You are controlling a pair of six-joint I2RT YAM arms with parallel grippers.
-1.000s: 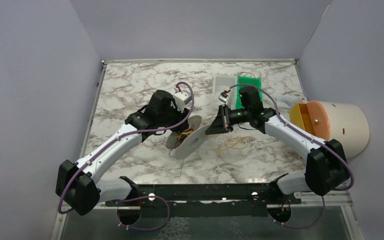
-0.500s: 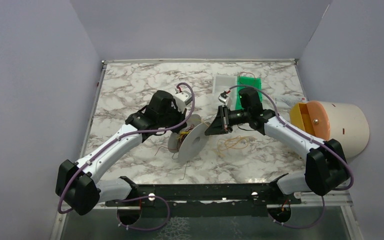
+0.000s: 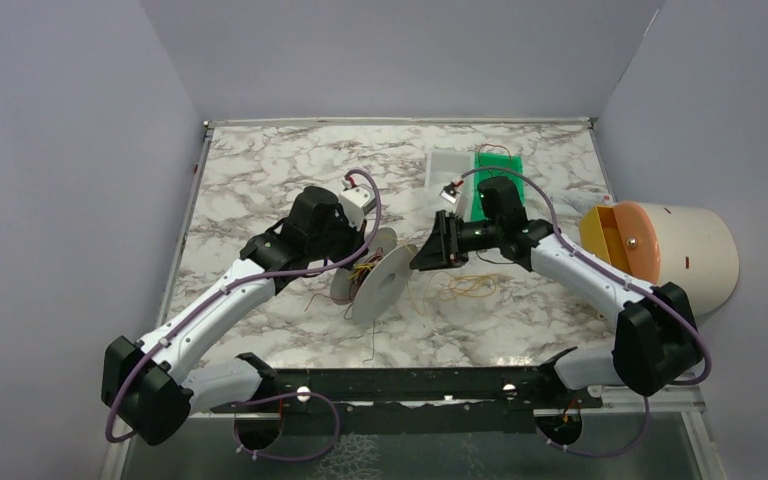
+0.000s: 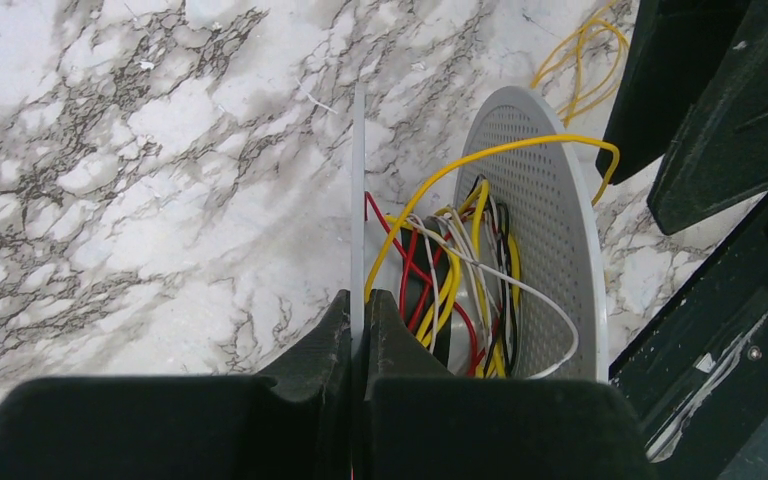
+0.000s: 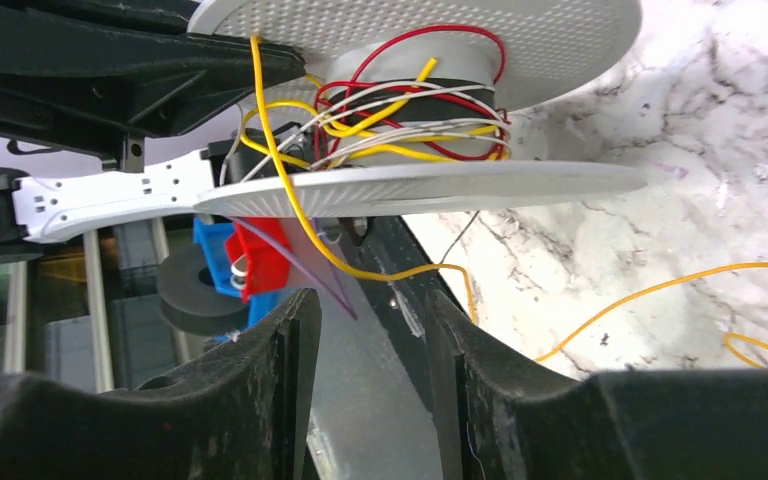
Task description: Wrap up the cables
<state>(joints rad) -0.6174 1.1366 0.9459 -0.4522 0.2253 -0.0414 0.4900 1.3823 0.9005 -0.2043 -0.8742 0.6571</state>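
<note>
The translucent white spool (image 3: 377, 277) stands on edge at the table's middle, with yellow, red, white and black cables (image 4: 450, 270) wound loosely on its core. My left gripper (image 4: 358, 312) is shut on the spool's thin near flange (image 4: 358, 180); the perforated far flange (image 4: 545, 200) is to the right. My right gripper (image 5: 365, 330) is open just right of the spool (image 5: 440, 185), holding nothing. One yellow cable (image 5: 265, 130) hangs off the spool past its fingertips (image 5: 295, 325). Loose yellow loops (image 3: 470, 287) lie on the table on the right; thin reddish-brown wires (image 3: 316, 297) trail on the left.
A green board (image 3: 498, 180) and a clear plastic tray (image 3: 448, 168) lie at the back right. An orange and cream cylinder (image 3: 665, 250) lies on its side at the right edge. A black rail (image 3: 410, 385) runs along the near edge. Grey walls enclose three sides.
My left gripper has closed on the spool's near flange. My right gripper has started to open.
</note>
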